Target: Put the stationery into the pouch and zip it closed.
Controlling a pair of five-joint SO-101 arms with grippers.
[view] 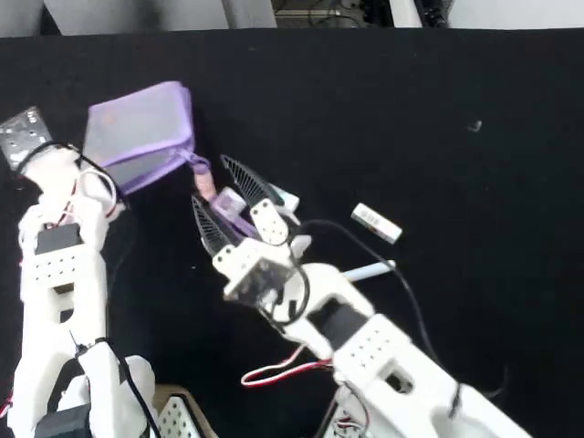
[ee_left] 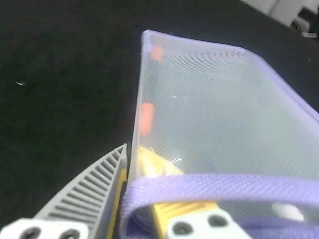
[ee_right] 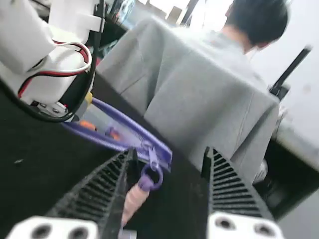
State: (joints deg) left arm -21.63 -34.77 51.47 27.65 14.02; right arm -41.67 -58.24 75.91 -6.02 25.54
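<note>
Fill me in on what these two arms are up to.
The left tool grips one end of the purple mesh pouch, which has orange items inside. The right tool is open at the other end, its fingers on either side of the zip pull, with a pink item beside it. A small white piece and a pen lie outside the pouch.

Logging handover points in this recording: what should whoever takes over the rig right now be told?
Left gripper: shut on the edge of the pouch, holding it.
Right gripper: open, with a finger on either side of the zip pull, not gripping it.
Done: orange pieces are inside the pouch.
Left: a white block and a pen lie out on the table. Put them in the pouch, then zip it closed.
</note>
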